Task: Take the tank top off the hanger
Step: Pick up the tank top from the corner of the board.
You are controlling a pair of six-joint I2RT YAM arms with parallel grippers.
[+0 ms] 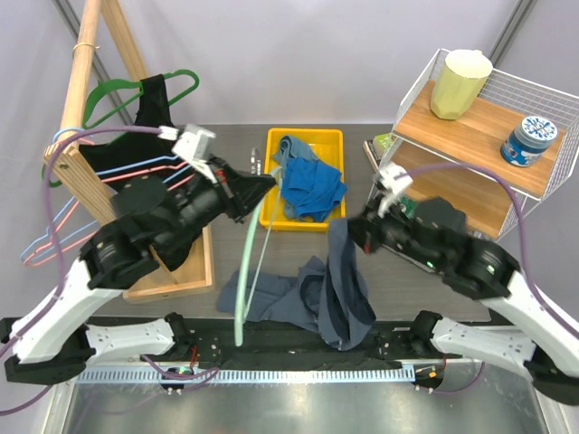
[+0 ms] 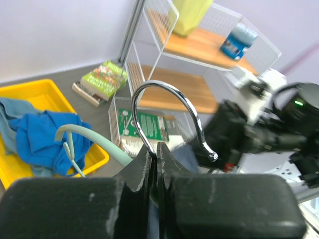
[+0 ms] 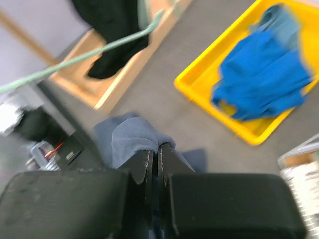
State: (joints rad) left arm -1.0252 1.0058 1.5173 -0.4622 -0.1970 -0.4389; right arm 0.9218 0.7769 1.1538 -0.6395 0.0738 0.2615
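Clamping down on the chrome hook [image 2: 158, 83], the left gripper [image 2: 156, 149] is showing its jaws pressed tight against the wire, with no gap visible in the wrist view. The right gripper [image 3: 157, 149] is likewise clenched, pinching a fold of the blue-grey tank top [image 3: 132, 137] and holding it up above the table [image 1: 407, 280].

From that pinch the tank top is hanging down and pooling near the front edge between the two arms. The pale green hanger [image 1: 239, 298] is slanting down from the left gripper, its lower end hanging in the air above the heap. Whether a strap is looped over that end, I cannot tell.

The likeliest trouble is a strap snagging on the hanger's shoulder while the arms are pulling apart. That would drag the whole hanger along. The hook is thin and round, so it could swivel or slip in the jaws. The right pinch is taking only a small fold, which could slide out under load.

Room is looking tight on both outer sides. The wire shelf [image 1: 412, 90] is sitting just beside the right arm, and the wooden rack [image 1: 86, 54] is close by the left. The yellow bin [image 1: 269, 172] is lying just behind the grippers. The freest space is upward.
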